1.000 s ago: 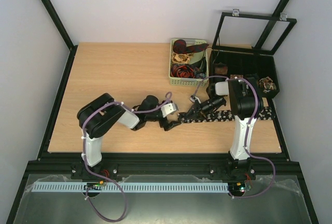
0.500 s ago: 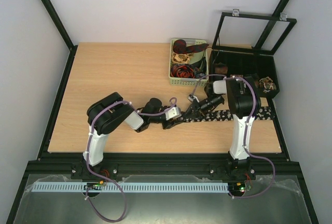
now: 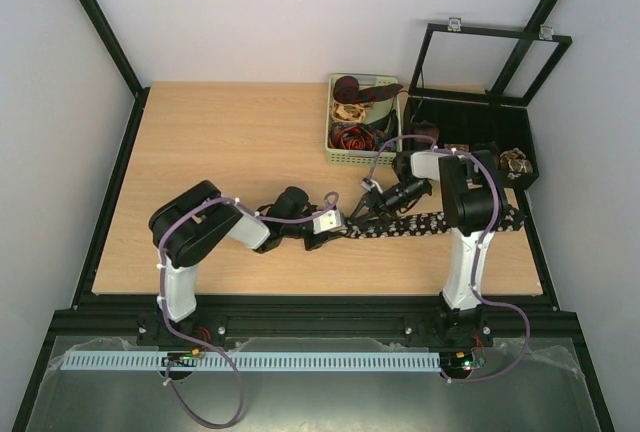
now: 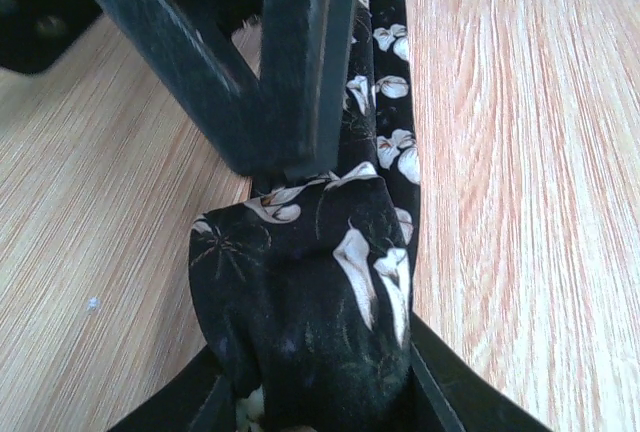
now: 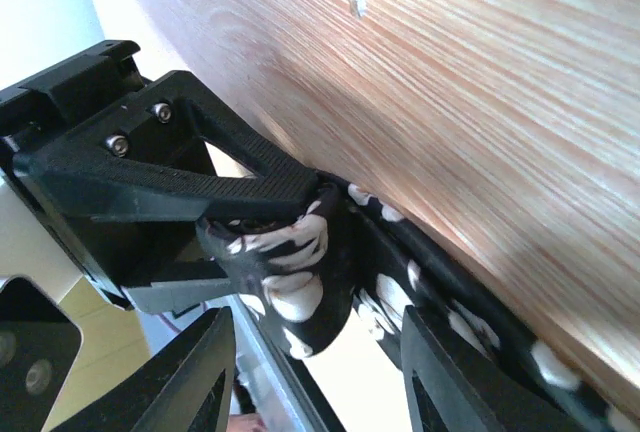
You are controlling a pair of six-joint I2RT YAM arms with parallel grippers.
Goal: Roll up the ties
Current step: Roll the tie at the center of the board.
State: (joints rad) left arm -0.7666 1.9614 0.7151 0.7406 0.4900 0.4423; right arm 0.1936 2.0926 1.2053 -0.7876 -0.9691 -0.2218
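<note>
A black tie with white flowers [image 3: 440, 222] lies as a strip along the table's near right, its left end rolled into a small coil [image 4: 310, 302]. My left gripper [image 3: 337, 224] is shut on that coil, whose fabric fills the gap between the left gripper [image 4: 315, 387] fingers. My right gripper [image 3: 366, 206] hovers just right of the coil with its jaws open. In the right wrist view the coil [image 5: 290, 272] sits ahead of the right gripper [image 5: 320, 352], free of its fingers and clamped by a left finger [image 5: 200, 177]. More ties [image 3: 358, 112] fill the basket.
A pale green basket [image 3: 332, 142] stands at the back centre. A black compartment box [image 3: 470, 127] with its lid raised sits at the back right and holds small rolled ties [image 3: 517, 162]. Bare wooden tabletop [image 3: 230, 142] spreads to the left.
My left gripper moved in and closed on the rolled end of the tie. My right gripper let go of it, opened and drew slightly back.
</note>
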